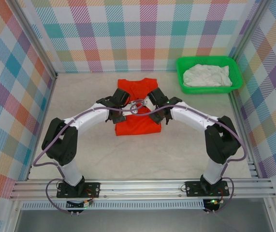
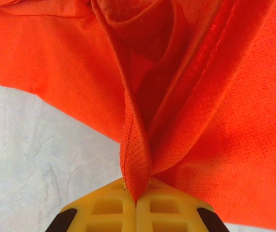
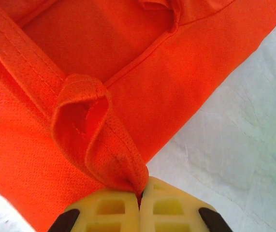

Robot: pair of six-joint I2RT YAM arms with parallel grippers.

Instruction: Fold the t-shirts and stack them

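Two arms are standing bolted at the near edge of the table [image 1: 142,157], the left arm [image 1: 63,145] and the right arm [image 1: 222,140], each reaching inward to mid-table; you are looking at two grippers, two t-shirts and one basket. The left gripper [image 2: 137,193] is pressing its yellow jaws together on one ridge of orange-red cloth, a stitched seam running up from the pinch; the right gripper [image 3: 140,192] is likewise pinching one looped fold of hemmed edge between its jaws. Both are gripping the same garment; the orange-red t-shirt [image 1: 137,124] is lying at mid-table, the grippers meeting it at its left and right sides, its lower part lying flat toward the bases. Farther off, in the far right corner, the green basket [image 1: 210,90] is holding the white t-shirt [image 1: 208,76], crumpled; it is sitting well apart from the orange-red one.
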